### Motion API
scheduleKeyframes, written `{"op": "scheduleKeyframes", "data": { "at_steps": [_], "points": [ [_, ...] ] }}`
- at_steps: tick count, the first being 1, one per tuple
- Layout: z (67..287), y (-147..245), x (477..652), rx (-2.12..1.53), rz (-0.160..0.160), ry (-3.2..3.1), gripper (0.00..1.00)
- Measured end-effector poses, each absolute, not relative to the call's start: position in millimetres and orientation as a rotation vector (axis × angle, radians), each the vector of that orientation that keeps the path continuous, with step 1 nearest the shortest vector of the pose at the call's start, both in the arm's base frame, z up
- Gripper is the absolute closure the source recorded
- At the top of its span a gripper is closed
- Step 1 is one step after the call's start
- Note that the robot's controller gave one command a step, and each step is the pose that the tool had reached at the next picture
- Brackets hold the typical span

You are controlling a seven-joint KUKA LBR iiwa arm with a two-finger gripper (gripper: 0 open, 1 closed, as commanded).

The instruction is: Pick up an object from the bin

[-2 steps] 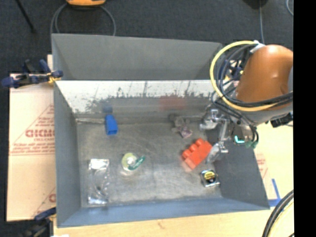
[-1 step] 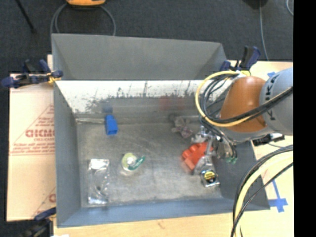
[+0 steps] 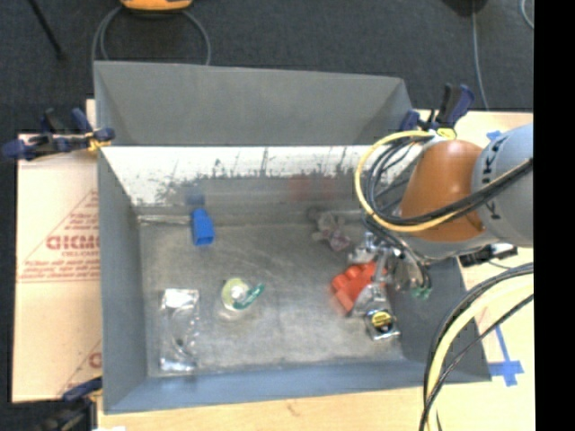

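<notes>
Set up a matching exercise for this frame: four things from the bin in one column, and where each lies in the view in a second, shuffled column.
Things
1. small blue plastic block
2. crumpled clear plastic packet
3. red-orange plastic piece
4. small black-and-yellow object

Places
A. lower right of the bin, just below the gripper in the view
B. by the back wall, in the left half
C. just left of the gripper
D. lower left corner of the floor

Pairs: 1-B, 2-D, 3-C, 4-A
</notes>
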State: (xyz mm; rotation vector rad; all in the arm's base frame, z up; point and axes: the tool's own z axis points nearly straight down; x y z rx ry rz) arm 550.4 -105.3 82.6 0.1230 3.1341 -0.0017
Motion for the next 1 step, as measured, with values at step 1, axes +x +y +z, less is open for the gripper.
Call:
{"op": "scheduleKeyframes", "data": {
  "at_steps": [1],
  "points": [
    [202.0, -109.2, 536.1, 0.132, -0.004, 3.129, 1.00]
  ]
}}
